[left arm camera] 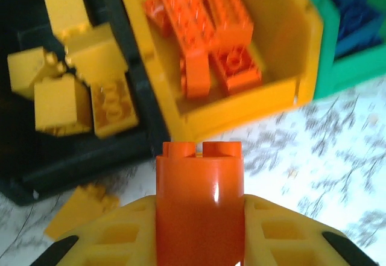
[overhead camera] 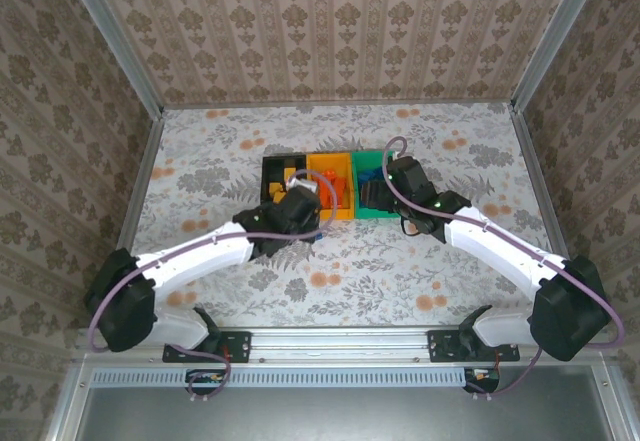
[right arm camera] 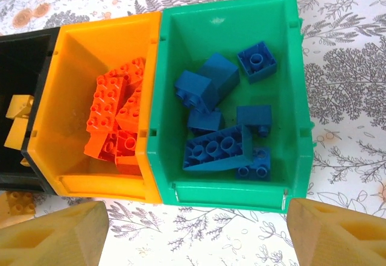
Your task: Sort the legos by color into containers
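Floral table (overhead camera: 250,151) — bearing three joined bins (right arm camera: 96,184), one loose yellow brick (left arm camera: 78,209).

Three joined containers are sitting in a row on the floral tabletop (overhead camera: 200,161): a black bin (overhead camera: 268,176), an orange-yellow bin (overhead camera: 325,166) and a green bin (overhead camera: 368,164). The black bin is holding yellow legos (overhead camera: 290,173), and the orange-yellow bin is holding red-orange legos (overhead camera: 342,201). The left tool (overhead camera: 306,209) is hanging at the near edge where the black and orange-yellow bins meet. The right tool (overhead camera: 385,201) is hovering over the green bin's near part.
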